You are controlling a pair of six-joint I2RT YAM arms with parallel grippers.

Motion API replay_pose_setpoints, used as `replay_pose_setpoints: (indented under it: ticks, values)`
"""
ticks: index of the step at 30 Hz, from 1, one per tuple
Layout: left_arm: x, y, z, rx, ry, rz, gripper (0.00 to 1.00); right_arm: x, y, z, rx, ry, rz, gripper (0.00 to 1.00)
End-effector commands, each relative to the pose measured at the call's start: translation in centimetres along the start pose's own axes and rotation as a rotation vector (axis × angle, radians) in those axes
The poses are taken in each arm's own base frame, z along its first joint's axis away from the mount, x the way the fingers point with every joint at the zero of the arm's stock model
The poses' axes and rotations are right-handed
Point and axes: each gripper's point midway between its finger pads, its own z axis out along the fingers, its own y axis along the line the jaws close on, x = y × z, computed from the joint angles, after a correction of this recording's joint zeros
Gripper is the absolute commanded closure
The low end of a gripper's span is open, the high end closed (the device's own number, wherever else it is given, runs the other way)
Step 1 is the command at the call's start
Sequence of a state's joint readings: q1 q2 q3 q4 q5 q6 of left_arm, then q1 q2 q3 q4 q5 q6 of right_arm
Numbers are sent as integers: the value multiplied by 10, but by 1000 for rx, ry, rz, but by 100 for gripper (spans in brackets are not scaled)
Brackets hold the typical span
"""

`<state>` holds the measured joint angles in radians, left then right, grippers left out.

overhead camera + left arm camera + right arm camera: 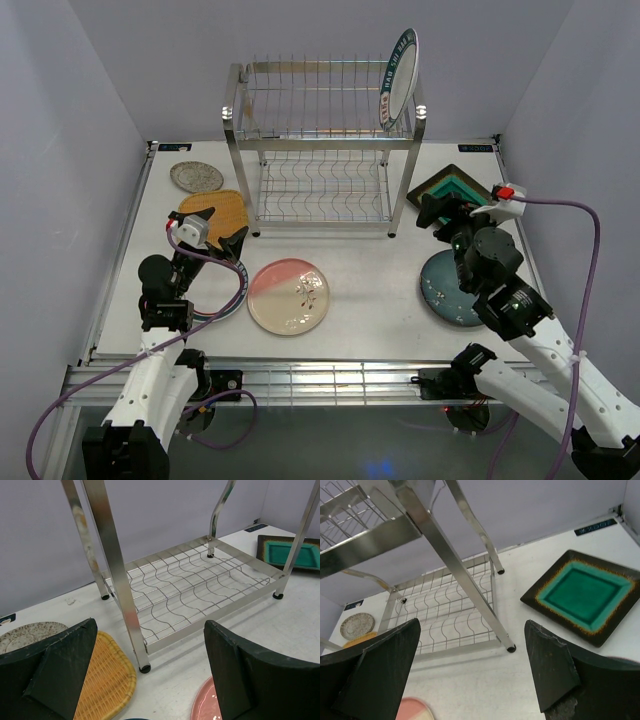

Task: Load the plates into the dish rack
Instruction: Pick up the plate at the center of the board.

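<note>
Only the green-rimmed plate (398, 78) stands in the dish rack (322, 150), at the right end of its top tier; the other plates (288, 296) lie flat on the table (370, 335). The left gripper (150, 624) and the right gripper (472, 622) both gape wide and hold nothing. The writing on the dark label (592, 527) at the table's far edge cannot be read.

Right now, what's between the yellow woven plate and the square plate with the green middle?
The dish rack stands between the yellow woven plate and the teal-centred square plate; the top and left wrist views both show it.
</note>
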<state>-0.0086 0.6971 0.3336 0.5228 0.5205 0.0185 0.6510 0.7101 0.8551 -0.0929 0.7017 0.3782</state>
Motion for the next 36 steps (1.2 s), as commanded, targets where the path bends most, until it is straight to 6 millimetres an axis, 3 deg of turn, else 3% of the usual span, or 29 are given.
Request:
replay_pose_setpoints:
  ticks: [1, 7, 15, 17, 24, 26, 33, 36]
  values:
    - [-8, -2, 1, 18, -14, 12, 2, 14, -12, -3, 49, -15, 125, 10]
    - [0, -21, 0, 125, 9, 13, 2, 51, -23, -4, 106, 59, 263, 10]
    - [3, -25, 3, 154, 32, -23, 2, 104, -26, -7, 238, 260, 414, 10]
    - [5, -27, 3, 169, 42, -33, 2, 119, -40, -16, 322, 311, 419, 10]
    - [8, -47, 3, 259, 53, -55, 2, 142, -67, -38, 419, 315, 551, 10]
    - [10, -55, 2, 295, 55, -54, 2, 141, -73, -45, 437, 298, 607, 10]
    - [28, -106, 12, 399, 90, 2, 2, 146, -95, -57, 497, 262, 628, 10]
    - [27, -126, 16, 457, 95, 5, 2, 155, -98, -59, 521, 284, 625, 10]
